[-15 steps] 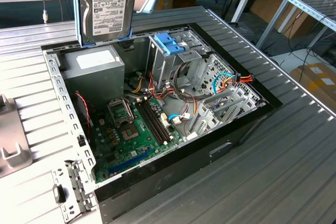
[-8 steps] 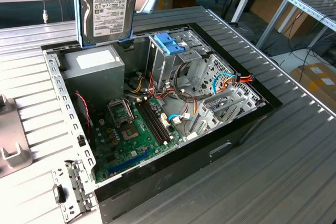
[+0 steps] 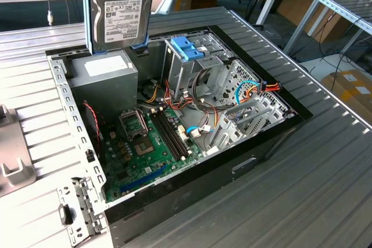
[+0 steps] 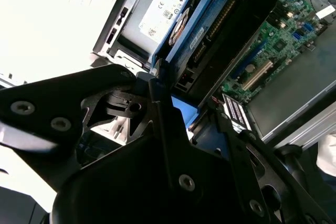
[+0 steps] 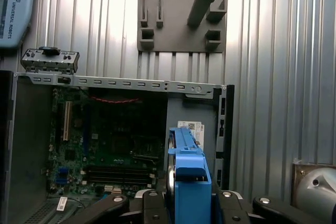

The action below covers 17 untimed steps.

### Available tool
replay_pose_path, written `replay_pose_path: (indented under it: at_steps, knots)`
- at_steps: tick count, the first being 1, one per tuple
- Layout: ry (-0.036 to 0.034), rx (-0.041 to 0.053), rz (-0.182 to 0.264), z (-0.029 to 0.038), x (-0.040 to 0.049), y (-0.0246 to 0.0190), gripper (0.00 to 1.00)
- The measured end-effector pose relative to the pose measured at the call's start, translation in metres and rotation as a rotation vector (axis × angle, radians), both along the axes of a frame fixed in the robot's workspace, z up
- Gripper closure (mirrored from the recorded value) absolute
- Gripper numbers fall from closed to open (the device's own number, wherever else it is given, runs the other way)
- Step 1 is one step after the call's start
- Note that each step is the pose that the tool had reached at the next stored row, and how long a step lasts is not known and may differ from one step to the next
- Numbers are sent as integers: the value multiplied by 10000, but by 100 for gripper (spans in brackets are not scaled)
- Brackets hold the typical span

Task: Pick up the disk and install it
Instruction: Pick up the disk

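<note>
Disk aloft over the open case: the disk (image 3: 122, 10) hangs on end in the air just above the power supply (image 3: 104, 71).

Its long axis stands near upright, its white label faces the exterior view, and blue rails run down both long sides. In the first wrist view it shows edge-on as a blue rail, and the gripper (image 5: 189, 199) pinches it with a black finger on either side. The second wrist view shows its dark underside over the power supply's label. The computer case (image 3: 174, 201) holds the power supply in a corner. The motherboard (image 3: 151, 143) lies beside it, and past that are a drive cage (image 3: 180, 74) topped by a blue latch (image 3: 186, 47) and orange and blue cables (image 3: 256, 88).
</note>
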<state>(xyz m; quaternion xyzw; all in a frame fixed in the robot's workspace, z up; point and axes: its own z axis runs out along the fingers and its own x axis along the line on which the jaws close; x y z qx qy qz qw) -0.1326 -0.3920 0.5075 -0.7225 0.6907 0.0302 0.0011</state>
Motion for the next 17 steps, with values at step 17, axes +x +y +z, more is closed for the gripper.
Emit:
replay_pose_path:
  at_steps: [17]
  knots:
    - [0,0,0,0,0,-130,63]
